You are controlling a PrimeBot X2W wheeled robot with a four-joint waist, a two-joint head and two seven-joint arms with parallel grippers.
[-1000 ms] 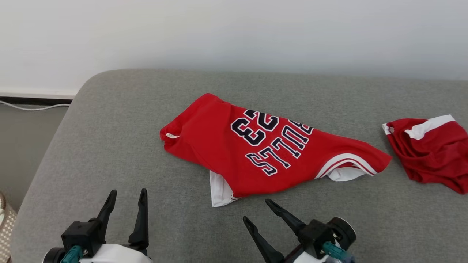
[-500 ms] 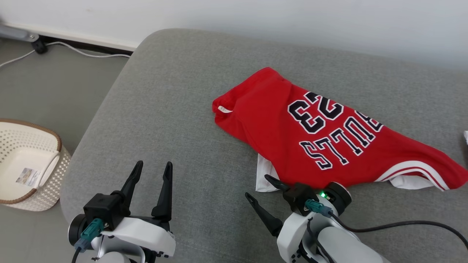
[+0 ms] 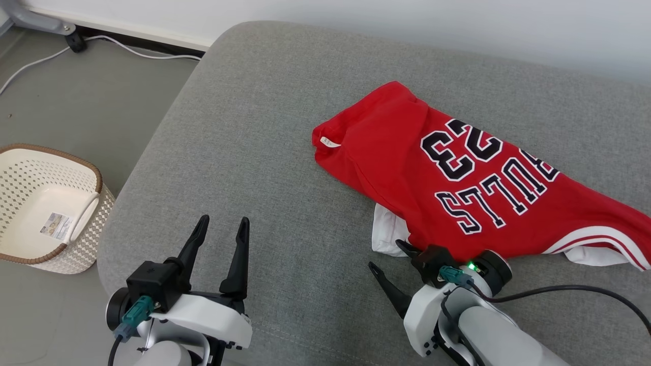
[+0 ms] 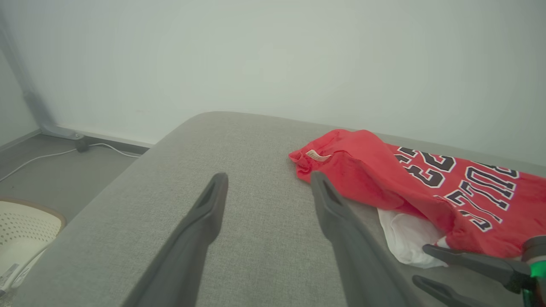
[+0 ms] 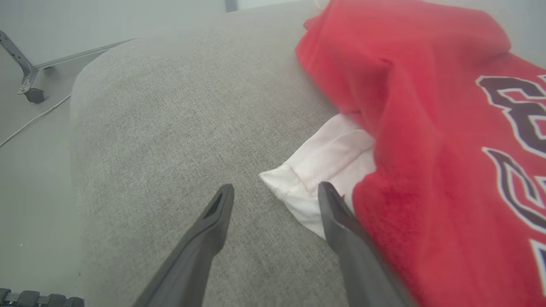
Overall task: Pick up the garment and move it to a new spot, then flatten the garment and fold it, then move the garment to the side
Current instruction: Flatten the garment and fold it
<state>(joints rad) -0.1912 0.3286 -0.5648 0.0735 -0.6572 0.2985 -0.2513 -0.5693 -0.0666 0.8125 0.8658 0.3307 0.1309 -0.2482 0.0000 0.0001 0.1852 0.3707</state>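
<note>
We've got the red jersey (image 3: 457,183) lying rumpled on the grey cushion (image 3: 264,152), number and lettering face up, out at 2 o'clock in the head view. A white flap (image 3: 385,235) pokes out from under its near edge. Our right gripper (image 3: 385,253) is low at 5 o'clock, spread wide and holding nothing, tips pointing toward 11 o'clock. One finger is right at that white flap. In the right wrist view the flap's corner sits just past the gap between the two fingers (image 5: 341,230), but we can't tell whether anything touches. Our left gripper (image 3: 224,218) is down at 7 o'clock, likewise spread and empty, fingers aimed at 12 o'clock over bare cushion, well apart from the jersey. Off at 9 o'clock a pale woven basket (image 3: 96,178) stands on the floor (image 3: 76,112), and a white cable (image 3: 152,56) runs along it at 11 o'clock.
</note>
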